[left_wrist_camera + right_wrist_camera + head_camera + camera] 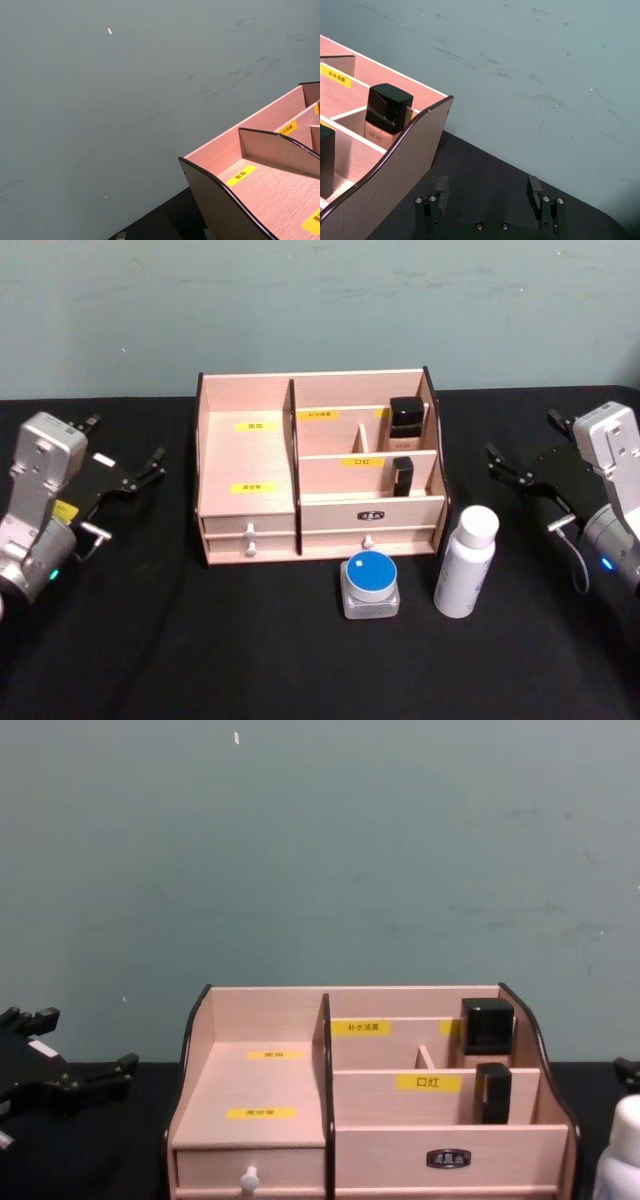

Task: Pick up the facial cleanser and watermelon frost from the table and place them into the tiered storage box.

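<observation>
Standing loose: cleanser and frost before the box, both jaws open

On the black cloth tabletop (200,650), just in front of the tiered storage box (245,455) and right of its centre, stood the facial cleanser (465,562), a plain white cylinder bottle with a white cap. Beside it was the watermelon frost (370,583), a squat pale jar with a round blue lid. The two were side by side but apart, and neither touched the box. Lettering on either could not be made out. The chest view cut the cleanser off at the right edge, leaving only the shoulder and cap.

The box was pale wood-grain board with dark curved edge trim, stepped compartments and drawers with a white knob (250,532). One yellow label (428,1082) on the middle tier read 口红; another, on the back tier, read 补水喷雾. The metal plate (450,1157) was illegible. The back black-capped bottle (406,420) was marked VEZE in the right wrist view. The front black-capped bottle (402,475) was half hidden behind its divider.

The left gripper (125,442) was left of the box, well apart, with jaws spread wide and empty. The right gripper (520,435) was right of the box, with jaws equally wide and nothing between them. The right wrist view showed its black fingers (440,190) far apart beside the box's end wall. A scuffed teal wall (125,100) stood behind.
</observation>
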Tool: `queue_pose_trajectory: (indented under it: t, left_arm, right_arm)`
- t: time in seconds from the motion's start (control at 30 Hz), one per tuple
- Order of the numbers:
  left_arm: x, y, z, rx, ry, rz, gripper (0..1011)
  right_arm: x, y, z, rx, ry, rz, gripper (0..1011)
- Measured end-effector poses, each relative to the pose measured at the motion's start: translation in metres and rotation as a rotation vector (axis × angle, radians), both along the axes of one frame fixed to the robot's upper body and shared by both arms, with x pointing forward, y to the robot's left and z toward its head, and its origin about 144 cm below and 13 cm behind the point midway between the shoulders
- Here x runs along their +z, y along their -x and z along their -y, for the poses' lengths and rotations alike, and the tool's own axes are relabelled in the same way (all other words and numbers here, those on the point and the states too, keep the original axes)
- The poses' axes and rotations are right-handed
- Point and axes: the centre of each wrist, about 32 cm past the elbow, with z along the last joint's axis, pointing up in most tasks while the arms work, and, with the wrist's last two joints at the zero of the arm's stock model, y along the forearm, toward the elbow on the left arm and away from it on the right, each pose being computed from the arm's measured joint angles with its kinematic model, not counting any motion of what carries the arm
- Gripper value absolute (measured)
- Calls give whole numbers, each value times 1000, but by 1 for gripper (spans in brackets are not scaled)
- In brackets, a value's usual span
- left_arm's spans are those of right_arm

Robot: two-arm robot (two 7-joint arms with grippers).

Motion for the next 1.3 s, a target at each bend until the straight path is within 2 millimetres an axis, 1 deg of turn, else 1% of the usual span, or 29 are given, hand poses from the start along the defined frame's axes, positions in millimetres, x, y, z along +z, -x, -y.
queue_pose_trajectory:
  t: [1.2, 1.3]
  left_arm:
    - [0, 0, 0, 0, 0, 0, 1001]
    - [0, 0, 0, 0, 0, 0, 1001]
  right_arm:
    - [0, 0, 0, 0, 0, 0, 1003]
    - [0, -3, 2, -9, 8, -10, 1003]
